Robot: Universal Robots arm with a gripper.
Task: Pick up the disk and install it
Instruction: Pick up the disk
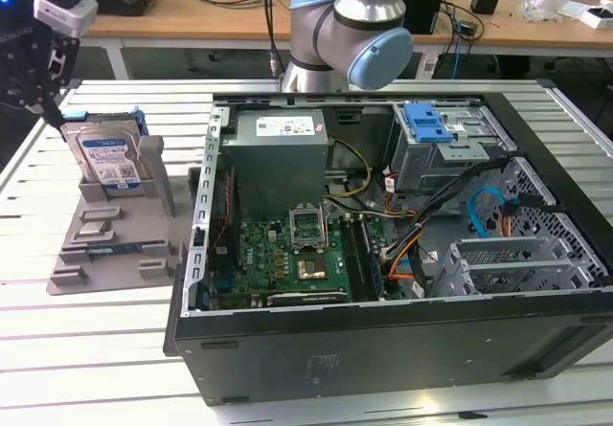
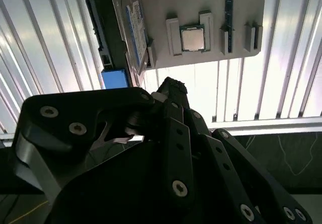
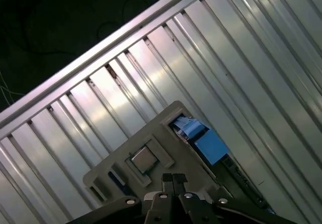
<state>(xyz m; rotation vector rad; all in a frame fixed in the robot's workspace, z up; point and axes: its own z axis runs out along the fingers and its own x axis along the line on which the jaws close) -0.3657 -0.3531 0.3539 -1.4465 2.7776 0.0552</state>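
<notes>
The disk (image 1: 110,158) stands on edge in a grey fixture (image 1: 124,239) on the exterior view's left. It is silver-grey with a white-and-blue label and a blue carrier frame. My gripper (image 1: 59,118) hangs just above its upper corner, on the side away from the computer case, and I cannot tell whether they touch. In both wrist views the two black fingers meet with nothing between them, so the gripper (image 3: 174,177) is shut. The disk's blue frame (image 3: 209,146) shows beyond the fingertips (image 2: 171,85). Its labelled face (image 2: 136,27) is seen edge-on.
An open computer case (image 1: 383,349) lies on the slatted metal table (image 1: 86,349), with a grey power supply (image 1: 278,158), a motherboard (image 1: 287,254) and a drive cage with a blue latch (image 1: 426,122). A processor chip (image 2: 192,38) rests in the fixture. The arm's base (image 1: 345,33) stands behind the case.
</notes>
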